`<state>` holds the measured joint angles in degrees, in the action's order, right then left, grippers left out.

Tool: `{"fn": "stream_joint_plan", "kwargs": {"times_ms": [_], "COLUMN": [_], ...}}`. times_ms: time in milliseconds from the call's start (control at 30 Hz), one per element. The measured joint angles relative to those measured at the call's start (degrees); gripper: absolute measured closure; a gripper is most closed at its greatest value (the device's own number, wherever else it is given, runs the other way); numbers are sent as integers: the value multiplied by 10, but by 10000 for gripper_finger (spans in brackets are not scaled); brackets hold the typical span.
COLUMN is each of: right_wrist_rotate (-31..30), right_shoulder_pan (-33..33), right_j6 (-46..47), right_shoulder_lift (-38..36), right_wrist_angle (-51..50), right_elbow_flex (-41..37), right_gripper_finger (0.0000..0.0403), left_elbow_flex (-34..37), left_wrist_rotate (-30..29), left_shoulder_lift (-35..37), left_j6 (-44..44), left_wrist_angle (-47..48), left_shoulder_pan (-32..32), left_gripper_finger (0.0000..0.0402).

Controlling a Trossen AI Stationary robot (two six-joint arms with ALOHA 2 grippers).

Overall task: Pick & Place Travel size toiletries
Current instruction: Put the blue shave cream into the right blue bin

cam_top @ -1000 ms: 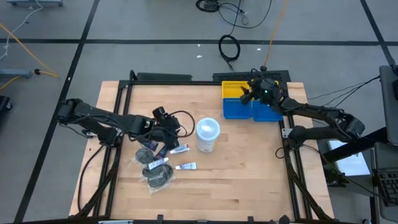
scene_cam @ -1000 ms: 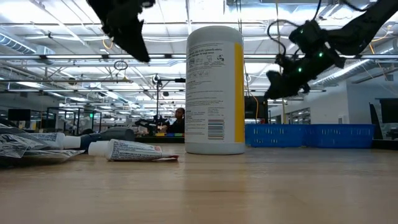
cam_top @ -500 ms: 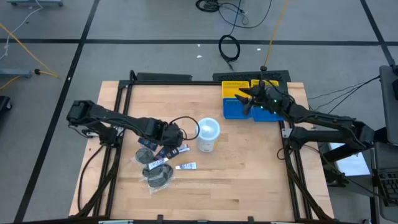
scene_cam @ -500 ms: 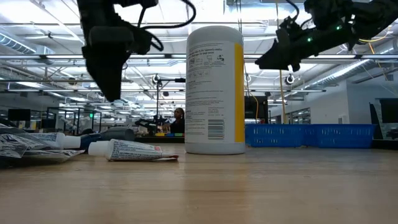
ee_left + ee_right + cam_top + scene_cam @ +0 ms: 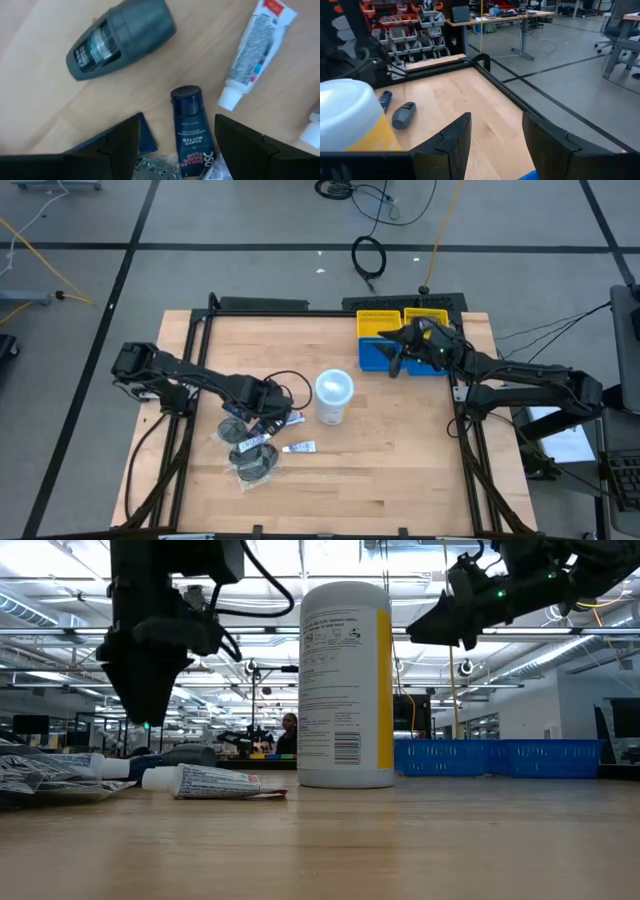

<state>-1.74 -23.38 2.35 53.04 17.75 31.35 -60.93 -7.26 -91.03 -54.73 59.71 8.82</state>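
Your left gripper (image 5: 175,145) hung open right over the dark blue mini bottle (image 5: 190,131) lying among the toiletries beside the white tub (image 5: 333,397). It looked light, rigid, slick, so I'd pinch mid-body. The right gripper (image 5: 492,140) was open too, by the blue bin (image 5: 375,357).

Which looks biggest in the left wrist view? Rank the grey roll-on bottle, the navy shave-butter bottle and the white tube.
1. Grey roll-on bottle, clearly bulkiest.
2. and 3. Navy shave-butter bottle and white tube: too alike to rank, and the navy bottle's base is right by the picture's bottom edge.
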Motion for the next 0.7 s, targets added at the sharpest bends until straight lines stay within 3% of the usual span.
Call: {"fn": "stream_joint_plan", "kwargs": {"times_ms": [133, 367, 700], "right_wrist_rotate": [-1, -1, -2], "right_shoulder_pan": [10, 19, 19], "right_j6": [0, 0, 0], "right_shoulder_lift": [0, 0, 0], "right_wrist_angle": [5, 9, 13], "right_elbow_flex": [0, 0, 0], "right_gripper_finger": [234, 234, 234], "left_elbow_flex": [25, 91, 137], "left_wrist_rotate": [-2, 33, 29], "left_shoulder_lift": [1, 1, 1], "left_j6": [-12, 11, -16], "left_wrist_angle": [-21, -160, -186], "left_shoulder_pan": [0, 0, -5], "left_gripper_finger": [151, 151, 151]}}
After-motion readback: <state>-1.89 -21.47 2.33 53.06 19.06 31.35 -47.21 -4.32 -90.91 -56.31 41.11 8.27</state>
